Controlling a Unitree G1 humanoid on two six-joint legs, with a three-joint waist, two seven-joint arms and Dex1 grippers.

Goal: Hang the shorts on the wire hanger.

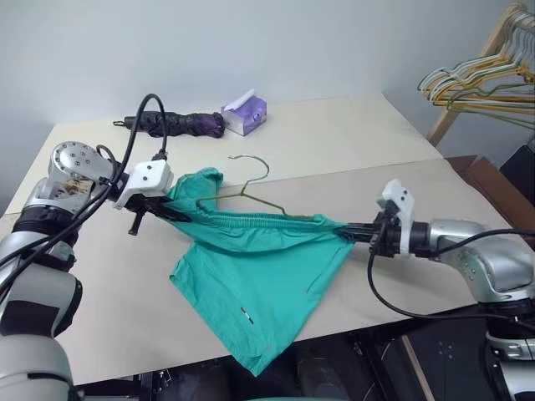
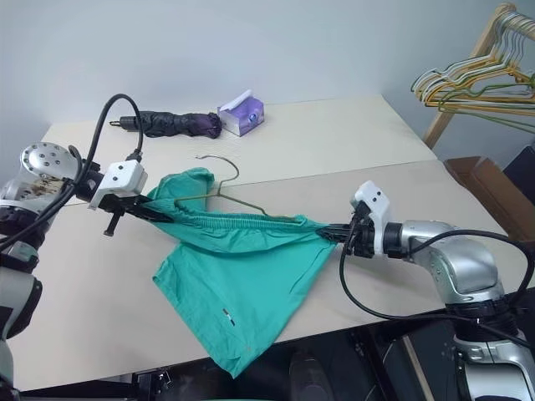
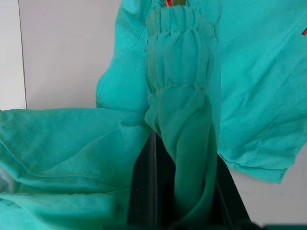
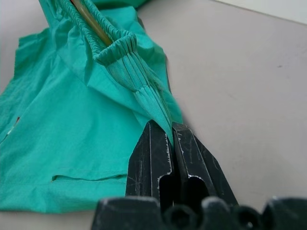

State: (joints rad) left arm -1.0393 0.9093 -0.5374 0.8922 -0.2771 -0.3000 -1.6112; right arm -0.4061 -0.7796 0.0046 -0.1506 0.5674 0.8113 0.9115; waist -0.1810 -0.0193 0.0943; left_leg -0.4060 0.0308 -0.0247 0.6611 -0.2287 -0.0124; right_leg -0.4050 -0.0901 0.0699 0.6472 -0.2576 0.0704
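teal-green cloth shorts (image 1: 251,267) hang stretched by the waistband between left end effector (image 1: 177,214) and right end effector (image 1: 351,233), both clamped on it, thin olive-grey wire hanger (image 1: 251,188) threaded inside, above beige worktop (image 1: 351,134); folded umbrella (image 1: 175,124), tissue box (image 1: 245,114) behind.

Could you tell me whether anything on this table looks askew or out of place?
The teal-green cloth shorts hang lopsided: the gathered waistband is stretched between both tools, the thin olive-grey wire hanger sits partly inside it, and one leg droops over the beige table's front edge.
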